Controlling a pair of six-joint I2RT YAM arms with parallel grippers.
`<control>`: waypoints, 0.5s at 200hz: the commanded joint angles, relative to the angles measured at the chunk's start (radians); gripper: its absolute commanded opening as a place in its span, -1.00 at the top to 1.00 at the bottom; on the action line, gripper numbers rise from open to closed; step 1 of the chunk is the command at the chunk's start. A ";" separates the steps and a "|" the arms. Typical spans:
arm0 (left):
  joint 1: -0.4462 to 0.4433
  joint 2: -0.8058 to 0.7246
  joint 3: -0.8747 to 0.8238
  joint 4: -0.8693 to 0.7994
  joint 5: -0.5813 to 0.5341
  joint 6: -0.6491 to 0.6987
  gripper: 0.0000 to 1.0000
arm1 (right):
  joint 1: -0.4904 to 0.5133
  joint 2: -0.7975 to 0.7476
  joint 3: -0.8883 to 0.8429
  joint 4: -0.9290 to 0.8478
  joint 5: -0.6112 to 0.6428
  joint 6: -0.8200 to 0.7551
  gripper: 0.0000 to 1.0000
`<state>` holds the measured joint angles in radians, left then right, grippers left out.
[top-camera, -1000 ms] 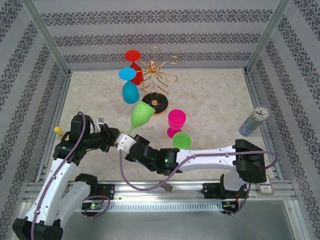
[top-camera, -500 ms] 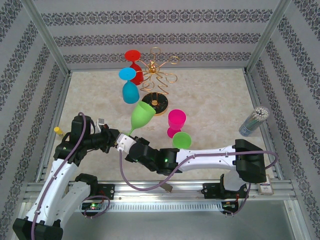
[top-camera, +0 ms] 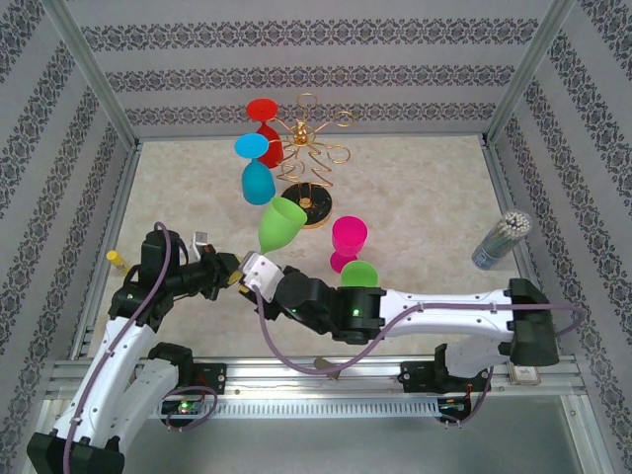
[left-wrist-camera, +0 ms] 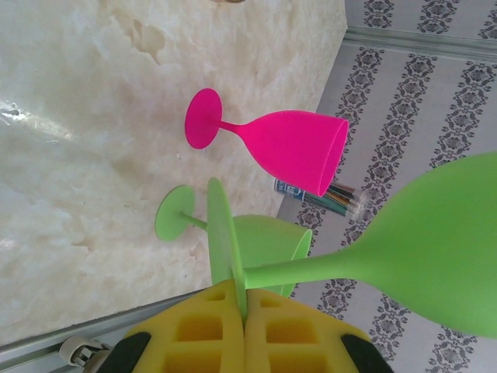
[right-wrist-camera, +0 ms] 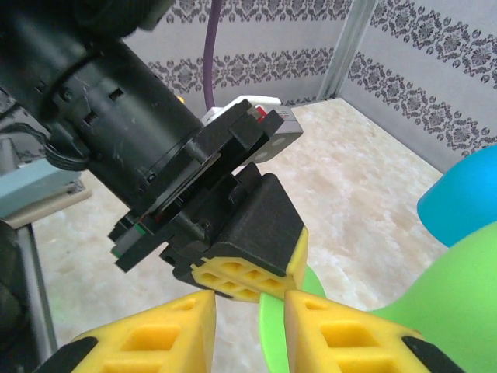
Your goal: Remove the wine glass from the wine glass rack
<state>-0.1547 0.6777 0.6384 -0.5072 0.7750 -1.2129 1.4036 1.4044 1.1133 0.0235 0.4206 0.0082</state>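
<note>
Marble tabletop [top-camera: 415, 197]: left tool [left-wrist-camera: 244, 315] clamps green wine glass [left-wrist-camera: 404, 249] foot.

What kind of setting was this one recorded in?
Probably a staged robot test cell: wallpapered panels in a metal frame, a marble-look table, and props like the wine glass rack and a held green wine glass.
</note>
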 commanded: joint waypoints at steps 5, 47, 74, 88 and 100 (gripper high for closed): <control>0.010 -0.022 -0.019 0.076 -0.009 0.048 1.00 | -0.001 -0.071 0.031 -0.098 -0.058 0.079 0.36; 0.010 -0.043 -0.056 0.139 -0.027 0.080 1.00 | -0.046 -0.143 0.085 -0.233 -0.162 0.172 0.33; 0.010 -0.056 -0.090 0.180 -0.035 0.095 1.00 | -0.082 -0.189 0.100 -0.275 -0.231 0.220 0.32; 0.011 -0.064 -0.115 0.209 -0.036 0.093 1.00 | -0.107 -0.215 0.102 -0.288 -0.264 0.246 0.31; 0.010 -0.069 -0.131 0.231 -0.036 0.093 1.00 | -0.137 -0.235 0.105 -0.303 -0.297 0.274 0.29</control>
<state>-0.1547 0.6285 0.5388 -0.3836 0.7475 -1.1522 1.3087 1.2167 1.1847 -0.2226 0.2173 0.1982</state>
